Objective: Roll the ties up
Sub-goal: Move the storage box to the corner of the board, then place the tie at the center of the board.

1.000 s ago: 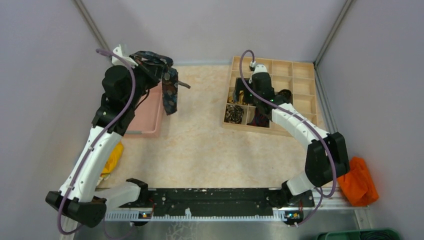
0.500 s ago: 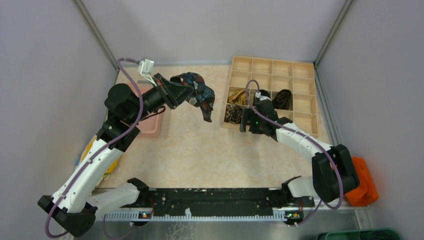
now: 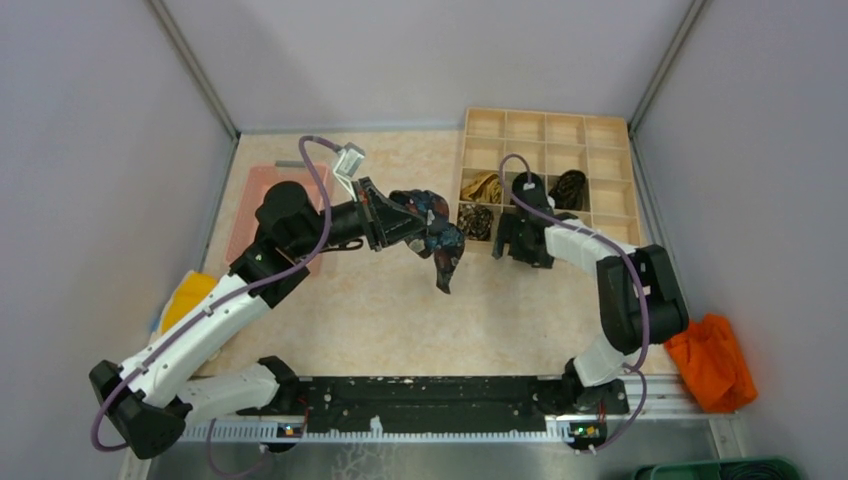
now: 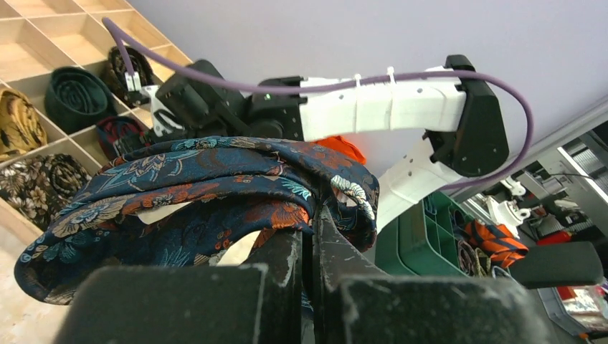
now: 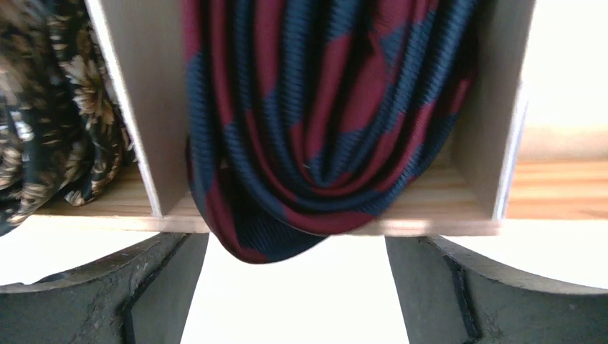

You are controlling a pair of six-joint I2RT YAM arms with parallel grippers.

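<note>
My left gripper [image 3: 408, 222] is shut on a dark blue floral tie [image 3: 440, 245], bunched in loose loops with its tail hanging over the table's middle. In the left wrist view the jaws [image 4: 313, 233] pinch the tie [image 4: 201, 179] tightly. A wooden tray [image 3: 600, 135] holds rolled ties: a gold one [image 3: 482, 187], a dark one [image 3: 568, 187] and a paisley one [image 3: 474, 221]. My right gripper [image 3: 515, 245] hangs open over the tray's near edge. Just beyond its open jaws [image 5: 297, 294], a red and navy tie coil [image 5: 323, 115] sags over the rim of its compartment.
A pink tray [image 3: 250, 200] lies at the back left. A yellow cloth [image 3: 185, 295] lies by the left wall, under the left arm. An orange cloth [image 3: 712, 360] and a green crate [image 3: 720, 468] lie off the table at the right.
The left arm has swung right with the floral tie, from above the pink tray to the table's middle. The right gripper has drawn back from the tray's inner cells to its near edge.
</note>
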